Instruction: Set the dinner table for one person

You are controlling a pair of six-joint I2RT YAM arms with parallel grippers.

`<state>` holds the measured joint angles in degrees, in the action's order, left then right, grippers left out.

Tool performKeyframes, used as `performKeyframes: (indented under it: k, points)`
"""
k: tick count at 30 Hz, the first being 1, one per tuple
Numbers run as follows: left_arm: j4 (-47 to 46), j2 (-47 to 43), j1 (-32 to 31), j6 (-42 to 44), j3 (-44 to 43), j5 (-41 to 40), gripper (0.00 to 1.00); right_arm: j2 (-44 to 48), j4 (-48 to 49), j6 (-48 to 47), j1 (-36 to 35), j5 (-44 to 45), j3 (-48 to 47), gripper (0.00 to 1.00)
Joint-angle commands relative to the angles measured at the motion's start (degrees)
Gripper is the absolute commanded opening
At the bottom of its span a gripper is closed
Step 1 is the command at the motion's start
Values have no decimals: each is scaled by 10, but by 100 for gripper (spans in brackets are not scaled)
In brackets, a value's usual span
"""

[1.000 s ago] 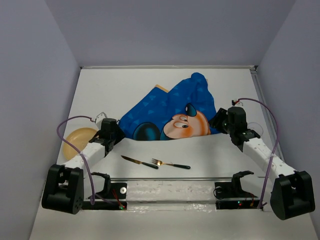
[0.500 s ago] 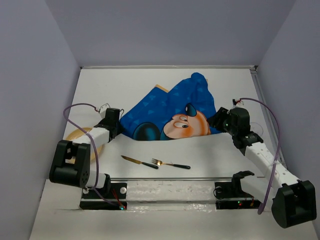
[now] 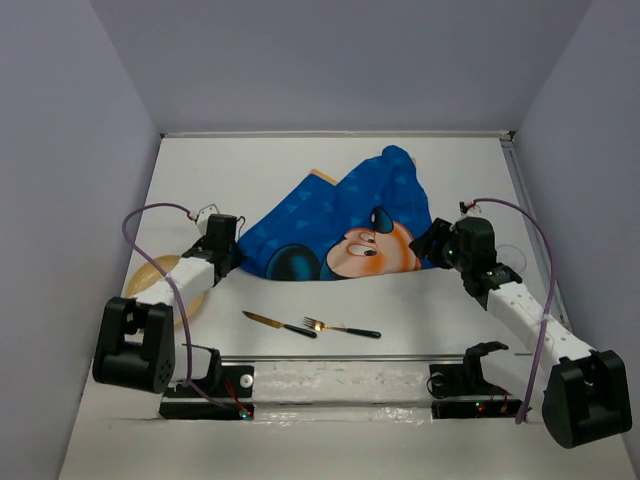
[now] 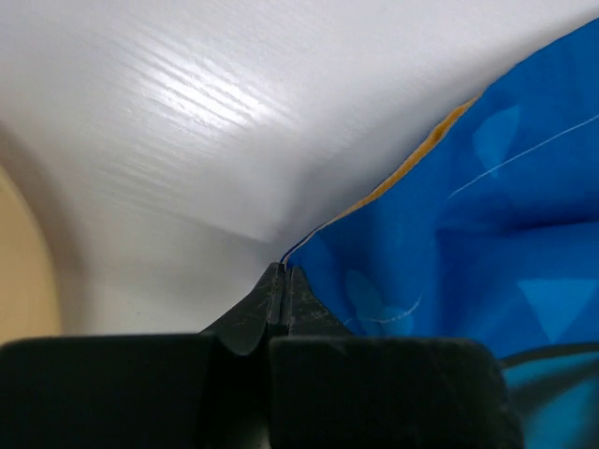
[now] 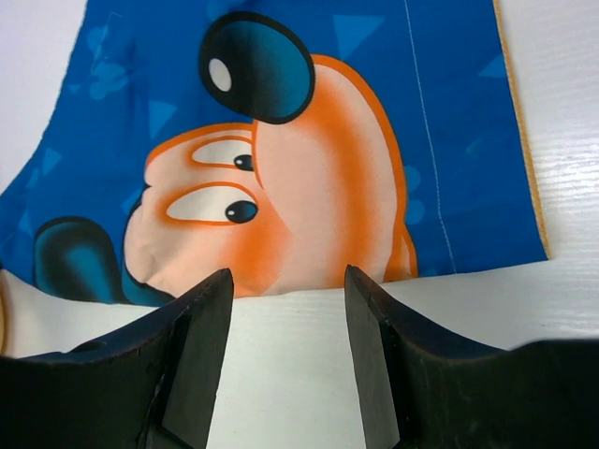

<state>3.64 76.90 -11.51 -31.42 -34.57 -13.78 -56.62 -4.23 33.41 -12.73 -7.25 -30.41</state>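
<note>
Table (image 3: 250,170): white, rigid, flat, fixed under everything; nothing to grip, only surface to lay things on. Looks smooth, so cloth probably slides easily.

Cloth mat (image 3: 330,215): blue, cartoon mouse print, lying crumpled and askew mid-table. Soft, light, limp; likely folds if pulled from one point. Best held at hemmed corners, two hands, then drawn taut.

Left hand (image 4: 284,281): pinched shut on mat's corner edge.
Right hand (image 5: 287,281): jaws apart, holding nothing, poised at mat's near edge.

Knife (image 3: 278,323), fork (image 3: 342,328): near centre, off mat. Plate (image 3: 150,272): left, partly under arm.
</note>
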Motion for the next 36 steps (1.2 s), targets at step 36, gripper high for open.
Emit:
performKeyframes:
  k: [36]
  points:
    - [-132,-459,-32,-36,156,106,0,-215,-122,255,-1,264,-19,35]
